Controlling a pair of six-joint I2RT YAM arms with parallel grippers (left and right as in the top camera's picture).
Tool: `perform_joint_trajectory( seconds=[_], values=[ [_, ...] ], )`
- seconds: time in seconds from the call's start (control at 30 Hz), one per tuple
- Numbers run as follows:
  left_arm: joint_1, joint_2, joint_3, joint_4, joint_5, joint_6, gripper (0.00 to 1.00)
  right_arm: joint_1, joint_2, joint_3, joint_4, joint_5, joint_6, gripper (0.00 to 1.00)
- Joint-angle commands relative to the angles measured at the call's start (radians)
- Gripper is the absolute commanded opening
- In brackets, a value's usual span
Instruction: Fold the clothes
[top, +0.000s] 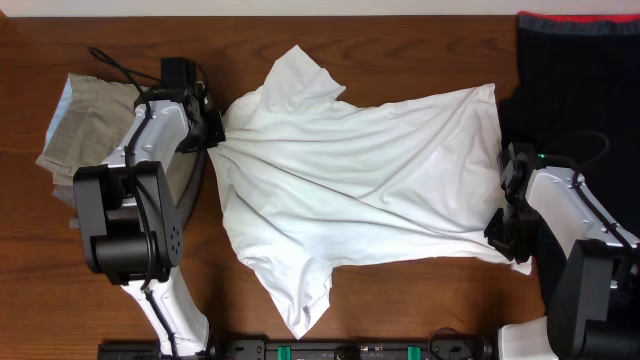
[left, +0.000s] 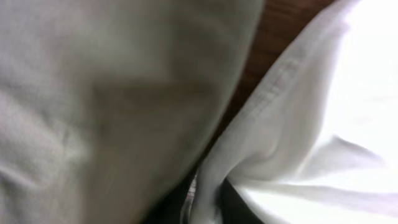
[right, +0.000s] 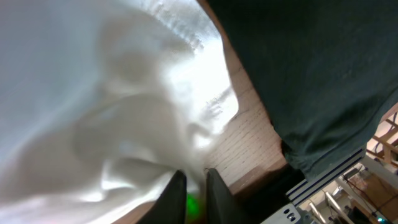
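Crowding both wrist lenses: white T-shirt (top: 350, 190), thin and wrinkled, spread sideways across the wooden bench (top: 420, 310), neck end left, hem right, between khaki trousers (top: 85, 120) and a black garment (top: 580, 80). Looks like a stretch-and-flatten step ahead of the first fold. To do it well: pull both ends evenly, hold the cloth low, smooth out the diagonal creases, avoid dragging the neighbours. Left tool (top: 214, 135) opening on gathered fabric at the neck end, creases fanning from it. Right tool (top: 500, 228) at the hem corner, jaws nearly together; cannot tell whether gripping cloth.
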Motion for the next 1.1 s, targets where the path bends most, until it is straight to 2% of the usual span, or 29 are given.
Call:
perform_joint_trajectory(
  seconds=[0.0,0.1,0.2,0.27,0.3,0.4,0.47,0.53,0.6,0.67,0.7,0.77,0.83,0.9,0.97,1.07],
  values=[
    [0.003,-0.008,0.051,-0.020,-0.035,-0.009,0.36,-0.006,-0.012,-0.002,-0.002,0.013,-0.016,0.16],
    [0.004,-0.048,0.089,-0.048,-0.014,-0.009,0.49,-0.006,-0.012,-0.002,0.002,-0.020,-0.026,0.25],
    [0.004,-0.096,0.129,-0.076,0.096,-0.006,0.50,-0.006,-0.013,-0.002,0.019,-0.046,-0.027,0.28],
    [0.000,-0.122,0.130,-0.073,0.206,0.000,0.49,-0.009,-0.016,-0.002,0.063,-0.090,-0.082,0.27],
    [-0.005,-0.130,0.130,-0.072,0.257,0.002,0.43,-0.011,-0.021,-0.002,0.090,-0.124,-0.118,0.26],
    [-0.036,-0.131,0.130,-0.097,0.348,0.043,0.15,-0.024,-0.057,0.002,0.192,-0.273,-0.216,0.22],
    [-0.067,-0.127,0.129,-0.114,0.351,0.075,0.06,-0.031,-0.092,0.006,0.224,-0.324,-0.228,0.23],
    [-0.100,-0.121,0.128,-0.113,0.350,0.104,0.06,-0.039,-0.136,0.015,0.232,-0.329,-0.223,0.28],
    [-0.137,-0.114,0.127,-0.098,0.340,0.127,0.06,-0.048,-0.182,0.028,0.215,-0.306,-0.206,0.41],
    [-0.166,-0.104,0.127,-0.080,0.283,0.127,0.06,-0.059,-0.222,0.035,0.201,-0.293,-0.198,0.46],
    [-0.179,-0.098,0.127,-0.073,0.253,0.127,0.06,-0.064,-0.239,0.035,0.202,-0.300,-0.199,0.45],
    [-0.203,-0.074,0.127,-0.057,0.217,0.128,0.06,-0.068,-0.269,0.035,0.212,-0.367,-0.248,0.33],
    [-0.219,-0.050,0.127,-0.039,0.218,0.136,0.06,-0.064,-0.280,0.035,0.234,-0.484,-0.333,0.26],
    [-0.232,-0.020,0.127,-0.015,0.218,0.136,0.06,-0.049,-0.278,0.034,0.248,-0.591,-0.373,0.12],
    [-0.239,0.002,0.127,0.000,0.219,0.135,0.06,-0.025,-0.266,0.032,0.261,-0.615,-0.374,0.03],
    [-0.245,0.028,0.126,0.011,0.219,0.136,0.06,0.023,-0.235,0.025,0.290,-0.618,-0.375,0.01]
  ],
)
